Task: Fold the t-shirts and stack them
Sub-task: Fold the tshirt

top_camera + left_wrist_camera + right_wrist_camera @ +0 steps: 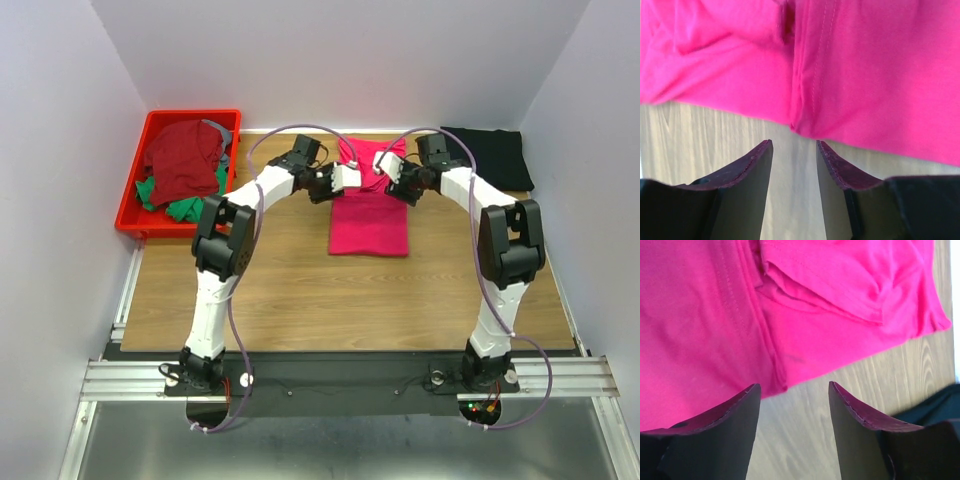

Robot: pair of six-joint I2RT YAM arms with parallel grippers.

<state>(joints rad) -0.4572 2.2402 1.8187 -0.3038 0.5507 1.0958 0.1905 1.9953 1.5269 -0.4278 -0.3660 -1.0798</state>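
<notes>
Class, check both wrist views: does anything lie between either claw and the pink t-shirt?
Nothing visible does. The left claw and right claw each stand open just short of the edge of the pink t-shirt, with only wooden table between.

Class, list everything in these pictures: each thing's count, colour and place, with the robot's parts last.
pink t-shirt: one, bright pink, table's far middle
black t-shirt: one, black, table's far right corner
dark red t-shirt: one, dark red, in bin
green t-shirt: count unclear, green, in bin
bin: one, red, far left
table: one, brown wood, centre
arms: two, white-black, near edge
left claw: one, dark, open, beside pink t-shirt
right claw: one, dark, open, beside pink t-shirt
</notes>
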